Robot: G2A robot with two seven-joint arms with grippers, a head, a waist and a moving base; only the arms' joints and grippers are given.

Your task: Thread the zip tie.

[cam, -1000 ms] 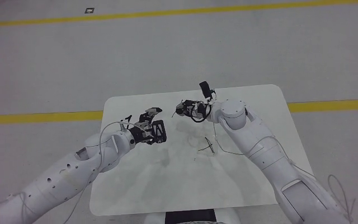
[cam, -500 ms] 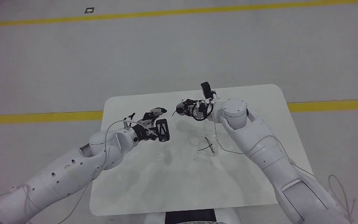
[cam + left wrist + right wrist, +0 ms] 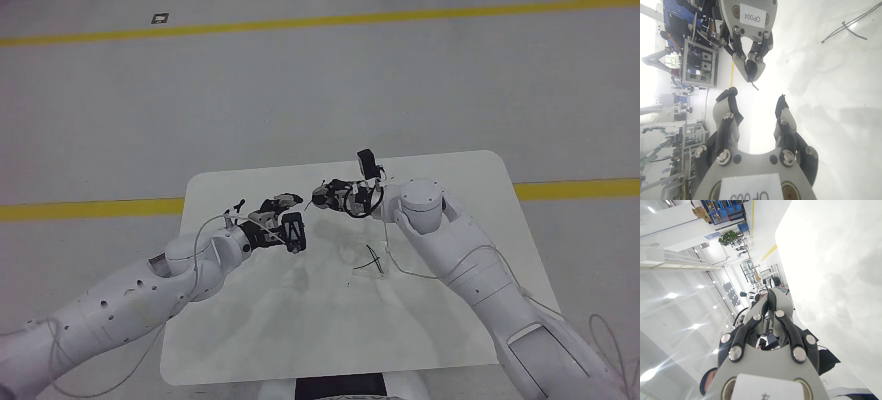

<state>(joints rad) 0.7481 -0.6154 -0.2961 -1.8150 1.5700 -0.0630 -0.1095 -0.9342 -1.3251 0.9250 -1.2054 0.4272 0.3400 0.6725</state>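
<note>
My right gripper hangs above the white table, shut on a thin dark zip tie whose short tip pokes out past its fingertips. In the left wrist view that gripper faces my left gripper, which is open with nothing between its fingers; the tip ends just short of the gap. From the top, the left gripper sits just left of the right one. In the right wrist view the right gripper has its fingers pressed together.
Two loose dark zip ties lie crossed on the table right of centre, also seen as zip ties in the left wrist view. A yellow floor line runs behind the table.
My left gripper has moved to the right, closing in on the right gripper, and has partly closed. The right gripper has hardly moved and keeps its hold.
</note>
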